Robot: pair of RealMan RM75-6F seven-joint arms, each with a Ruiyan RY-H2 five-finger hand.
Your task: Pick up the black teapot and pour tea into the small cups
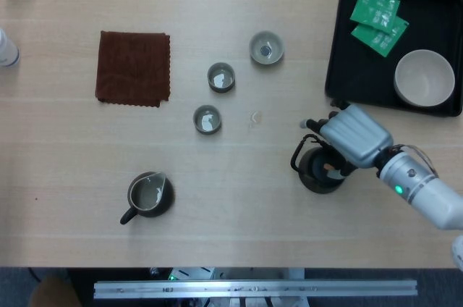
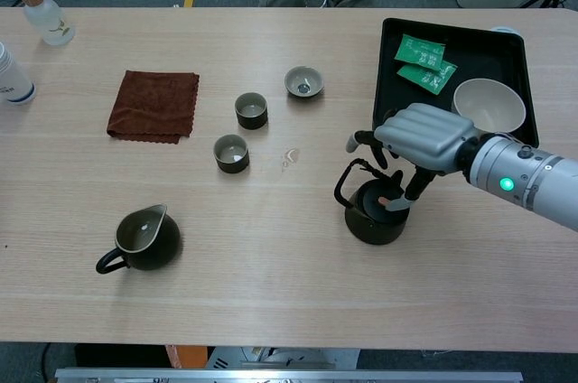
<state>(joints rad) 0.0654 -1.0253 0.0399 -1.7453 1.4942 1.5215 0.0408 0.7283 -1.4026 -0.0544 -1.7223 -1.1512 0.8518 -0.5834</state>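
The black teapot [image 1: 318,170] [image 2: 372,213] stands on the table right of centre, its loop handle pointing left. My right hand [image 1: 351,137] [image 2: 421,137] hovers over it from the right, fingers spread down toward the handle and the thumb touching the lid area. Nothing shows the pot held or raised. Three small cups [image 1: 221,77] [image 1: 207,119] [image 1: 266,48] sit left of the pot in the middle of the table, also in the chest view [image 2: 251,110] [image 2: 231,154] [image 2: 303,82]. My left hand is out of both views.
A dark pitcher [image 1: 148,195] [image 2: 143,239] stands at the front left. A brown cloth [image 1: 134,68] lies at the back left, with bottles [image 2: 43,17] by the left edge. The black tray [image 1: 427,17] behind my right hand holds a white bowl [image 1: 424,78] and green packets [image 1: 377,17].
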